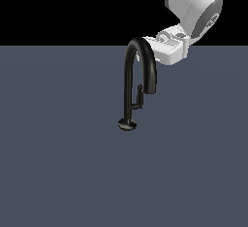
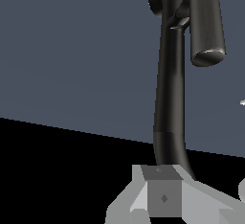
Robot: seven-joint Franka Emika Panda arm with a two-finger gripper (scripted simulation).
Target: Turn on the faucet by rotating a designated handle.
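Observation:
The faucet (image 1: 127, 83) is a glossy black gooseneck standing on a small disc base (image 1: 127, 124). Its arched spout ends in an open mouth (image 1: 151, 89). The handle (image 1: 139, 97) is a thin L-shaped lever on a stub low on the stem, below the spout's mouth. My gripper (image 1: 151, 44) is high up, right behind the top of the arch and far above the handle. In the wrist view the fingertips (image 2: 164, 192) form one grey block with no gap, holding nothing. The faucet (image 2: 170, 98) runs away from them, and the handle (image 2: 179, 24) is large beside the stem.
The faucet stands on a flat grey-blue floor (image 1: 58, 163). My arm's white wrist and forearm (image 1: 193, 5) hang over the exterior view's upper right.

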